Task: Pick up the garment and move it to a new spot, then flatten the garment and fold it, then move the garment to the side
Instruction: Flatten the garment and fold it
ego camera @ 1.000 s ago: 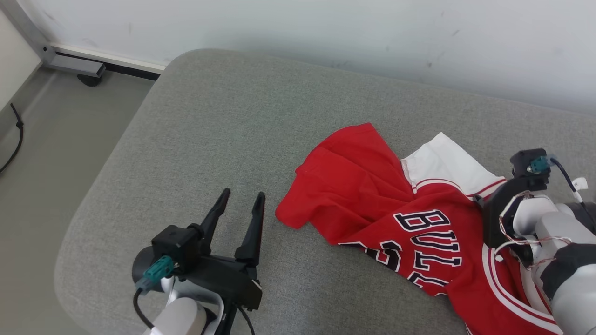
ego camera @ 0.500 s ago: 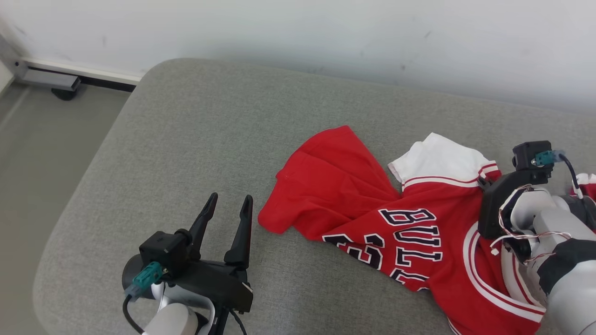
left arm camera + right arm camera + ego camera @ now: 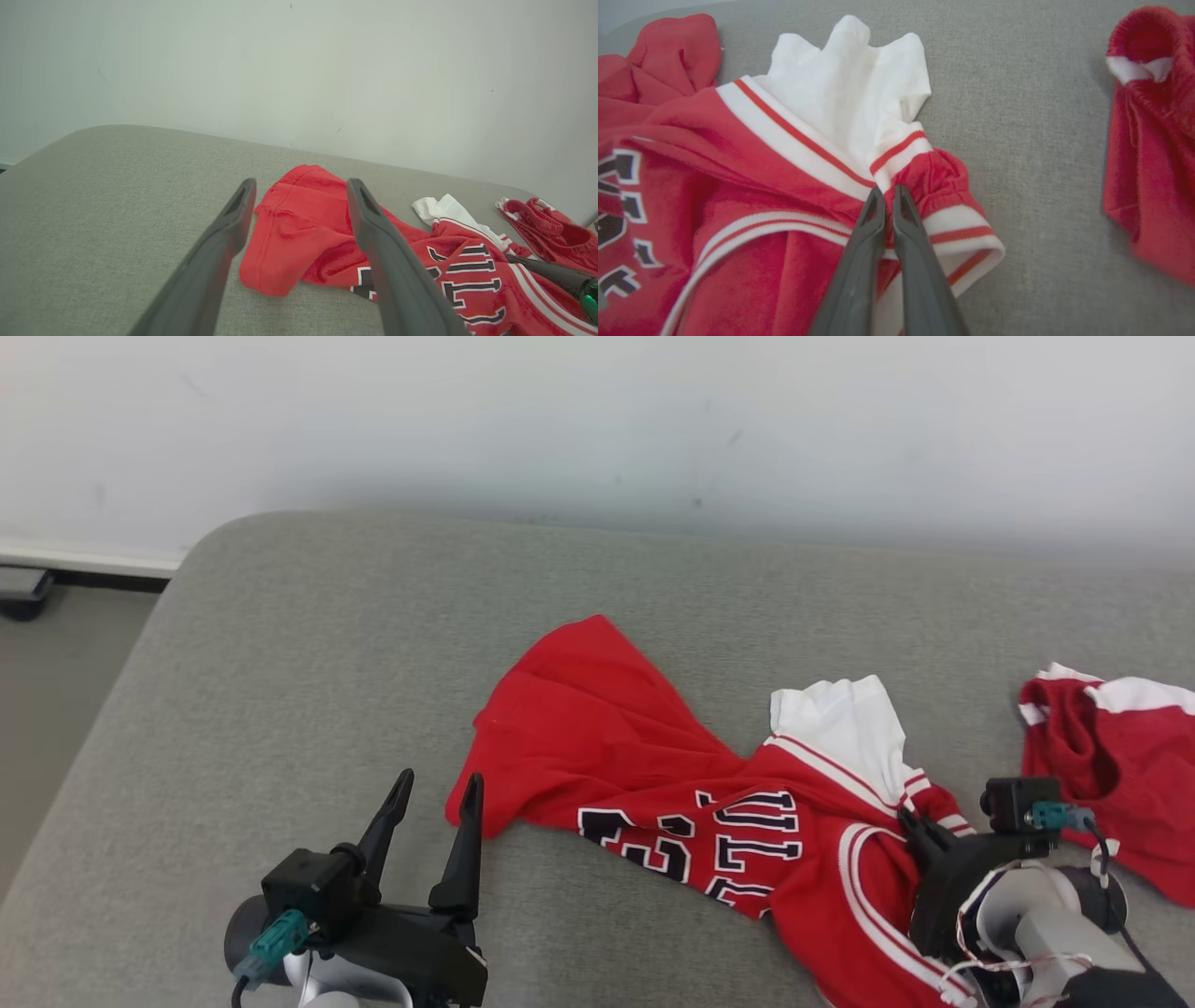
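light: even, bright | shadows: soft | glare: none | wrist views: edges slightly blurred

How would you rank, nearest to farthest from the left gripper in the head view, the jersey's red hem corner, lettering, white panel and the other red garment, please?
From the left gripper:
1. red hem corner, just right of its fingertips.
2. lettering, farther right.
3. white panel, beyond, toward the wall.
4. other red garment, far right.
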Robot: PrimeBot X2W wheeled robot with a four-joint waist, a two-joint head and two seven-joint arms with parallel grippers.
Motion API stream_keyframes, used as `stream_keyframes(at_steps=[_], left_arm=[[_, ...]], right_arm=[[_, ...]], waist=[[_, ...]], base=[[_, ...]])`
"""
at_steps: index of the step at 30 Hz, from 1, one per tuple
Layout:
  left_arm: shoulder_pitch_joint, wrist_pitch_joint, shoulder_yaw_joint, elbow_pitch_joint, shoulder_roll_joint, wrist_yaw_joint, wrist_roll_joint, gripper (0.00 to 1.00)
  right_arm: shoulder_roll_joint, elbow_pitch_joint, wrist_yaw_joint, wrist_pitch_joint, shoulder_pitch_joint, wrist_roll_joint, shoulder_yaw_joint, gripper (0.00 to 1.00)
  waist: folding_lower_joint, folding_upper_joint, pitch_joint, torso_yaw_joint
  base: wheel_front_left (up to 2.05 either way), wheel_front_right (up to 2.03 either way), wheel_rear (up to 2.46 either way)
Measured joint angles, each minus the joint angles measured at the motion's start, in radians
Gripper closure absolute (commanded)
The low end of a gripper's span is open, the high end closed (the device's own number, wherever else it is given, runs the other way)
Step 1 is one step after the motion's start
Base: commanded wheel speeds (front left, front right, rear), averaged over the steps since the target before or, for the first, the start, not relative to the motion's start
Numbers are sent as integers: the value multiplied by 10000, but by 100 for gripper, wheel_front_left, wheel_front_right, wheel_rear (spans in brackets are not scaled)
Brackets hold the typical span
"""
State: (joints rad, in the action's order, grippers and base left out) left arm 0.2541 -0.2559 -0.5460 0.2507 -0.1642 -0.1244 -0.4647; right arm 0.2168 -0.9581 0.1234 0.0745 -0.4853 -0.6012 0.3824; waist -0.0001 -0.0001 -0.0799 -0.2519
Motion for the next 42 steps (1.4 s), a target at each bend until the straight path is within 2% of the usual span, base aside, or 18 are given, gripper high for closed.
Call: stream_keyframes(at_steps=[9, 15, 16, 17, 18, 32, 36, 42], left_arm=[[-57, 0, -17, -207, 71, 0, 144, 0], [-40, 0, -144, -207, 148, 0, 157, 0], [-31, 0, -174, -192, 173, 2, 159, 0], [-12, 0, -230, -159, 217, 4, 173, 0], [-4, 0, -261, -146, 251, 12, 186, 0], [60, 0, -313, 25, 370, 15, 217, 0], [58, 0, -217, 21, 337, 15, 217, 0], [60, 0, -232, 17, 357, 15, 217, 0]], right_arm=[[159, 1570, 0, 759, 1356, -566, -272, 100], [470, 2318, 0, 817, 2113, -637, -314, 100], [529, 2389, 0, 784, 2127, -568, -268, 62], [598, 2466, -4, 777, 2151, -527, -265, 11], [667, 2543, -15, 742, 2195, -512, -249, 0], [1379, 4740, -408, 309, 1623, -399, -671, 0], [1455, 4690, -688, -230, 1147, -449, -665, 0], [1509, 3854, -984, -1427, 116, -201, -311, 0]], waist=[[0, 0, 79, 943], [0, 0, 19, 1184], [0, 0, 8, 1179], [0, 1, 4, 1162], [1, 1, 3, 1130], [2, 1, 117, 634], [2, 1, 103, 530], [2, 1, -9, 461]], base=[[0, 0, 0], [0, 0, 0], [0, 0, 0], [0, 0, 0], [0, 0, 0], [0, 0, 0], [0, 0, 0], [0, 0, 0]])
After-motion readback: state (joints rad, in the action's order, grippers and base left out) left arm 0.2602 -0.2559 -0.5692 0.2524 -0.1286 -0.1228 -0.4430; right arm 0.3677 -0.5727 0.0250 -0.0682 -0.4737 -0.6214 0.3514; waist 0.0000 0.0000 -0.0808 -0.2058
